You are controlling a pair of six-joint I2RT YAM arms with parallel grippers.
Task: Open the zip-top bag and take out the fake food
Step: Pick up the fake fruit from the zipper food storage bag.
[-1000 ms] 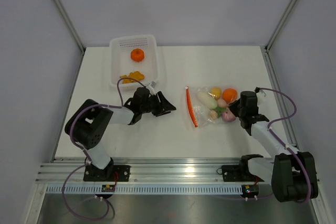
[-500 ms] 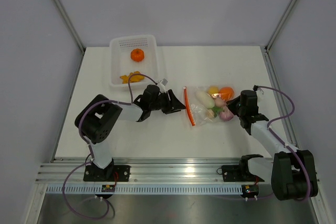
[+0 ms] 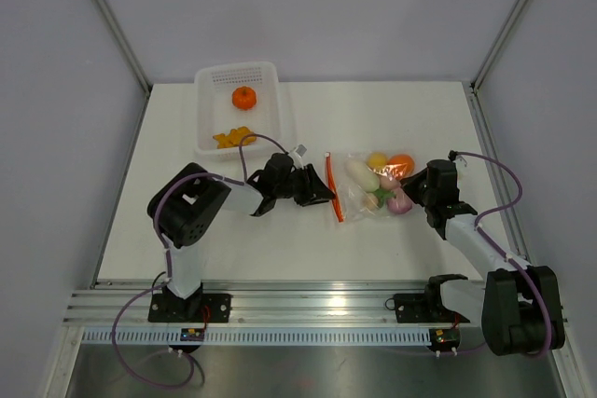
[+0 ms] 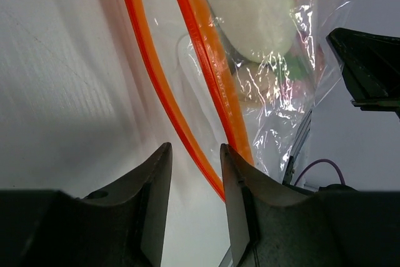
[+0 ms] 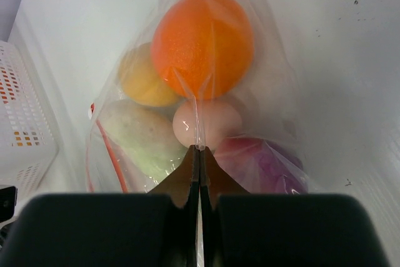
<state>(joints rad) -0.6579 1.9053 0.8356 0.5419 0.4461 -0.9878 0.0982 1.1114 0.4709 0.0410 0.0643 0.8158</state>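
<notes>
White tabletop [image 3: 401, 118], walled in grey, is carrying the zip-top bag [image 3: 373, 195] at centre-right. The bag is lying flat with its red-orange zipper strip [image 3: 333, 188] facing the left arm. Fake food [image 3: 362, 175] is sitting inside it: a white piece, an orange ball, yellow and pinkish ones. From the left wrist, the strip's two lips are showing apart, so the mouth is looking at least partly unzipped. The right gripper [image 5: 199, 154] is pinching a fold of film at the bag's closed end, clenched tight, presumably anchoring the bag against sliding when the other side is pulled. The left gripper [image 4: 195, 154] is straddling the nearer lip, jaws parted with the strip running between them and not yet nipped; likely it is preparing to seize that lip and draw the mouth wider. Beyond, the white basket [image 3: 207, 128] is holding an orange piece [image 3: 243, 97] and yellow pieces [image 3: 233, 137], probably serving as the drop-off.
</notes>
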